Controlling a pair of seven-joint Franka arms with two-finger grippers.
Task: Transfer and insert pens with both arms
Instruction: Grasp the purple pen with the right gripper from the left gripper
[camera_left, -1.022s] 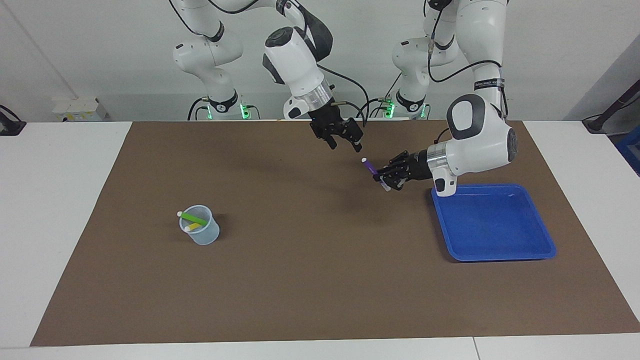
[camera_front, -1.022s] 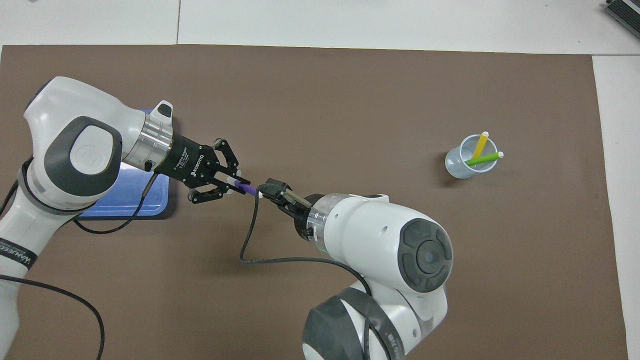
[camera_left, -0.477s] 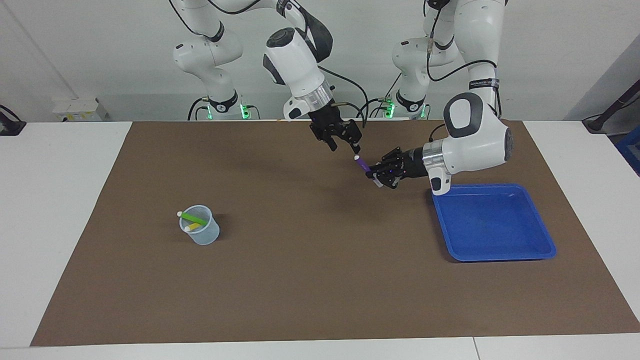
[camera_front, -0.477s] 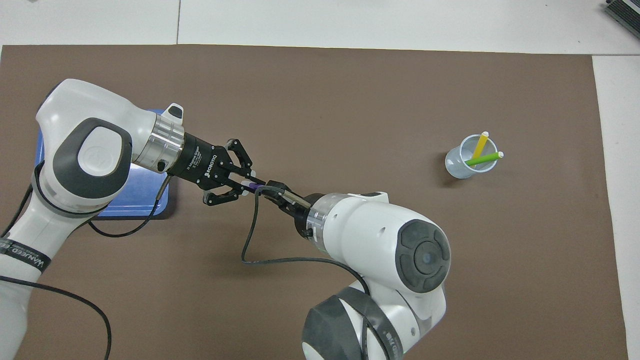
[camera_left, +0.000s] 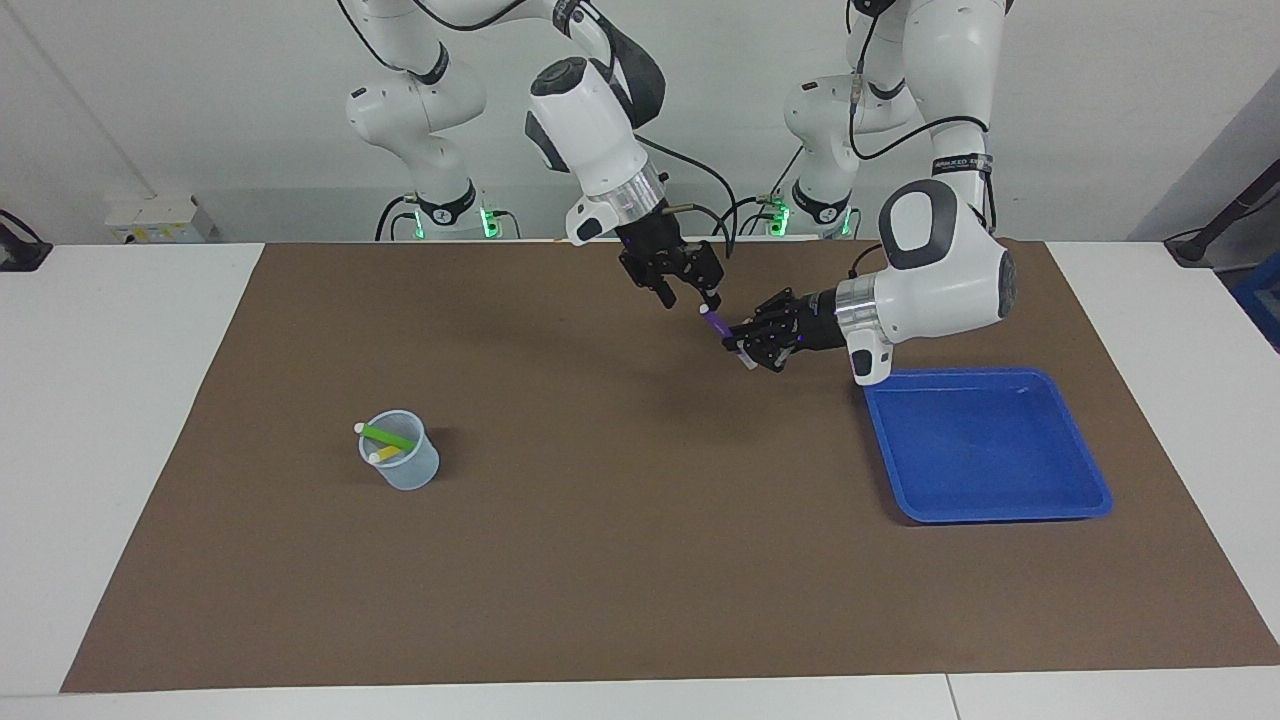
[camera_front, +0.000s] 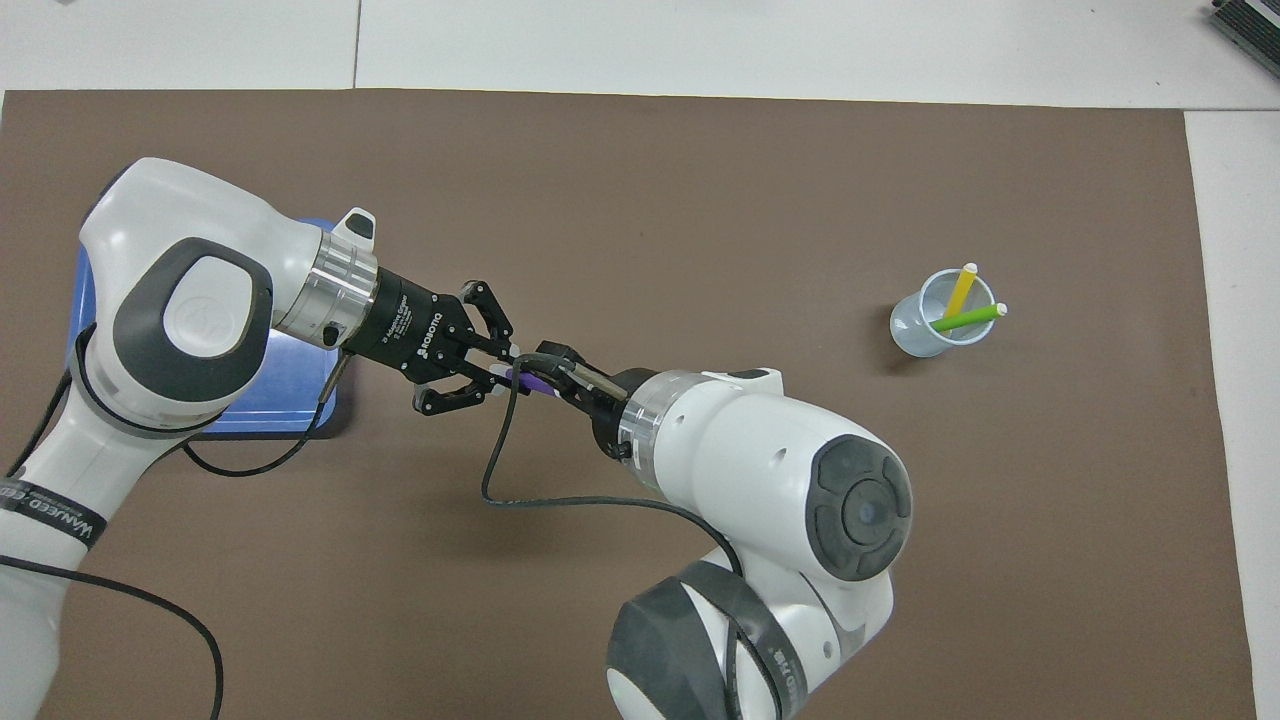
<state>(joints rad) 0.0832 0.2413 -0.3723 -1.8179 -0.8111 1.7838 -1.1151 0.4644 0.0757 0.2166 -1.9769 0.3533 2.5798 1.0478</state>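
My left gripper is shut on the lower part of the purple pen, holding it tilted in the air over the mat beside the blue tray. My right gripper hangs at the pen's whitish upper end, open, with a finger on either side of that end. The green pen and the yellow pen stand slanted in a pale cup toward the right arm's end of the table.
A blue tray lies on the brown mat at the left arm's end, under the left arm's wrist in the overhead view. A black cable loops from the right wrist.
The left arm has carried the purple pen up and toward the right gripper. The right gripper has come over the pen's capped end, and its fingers stand closer together than a second ago.
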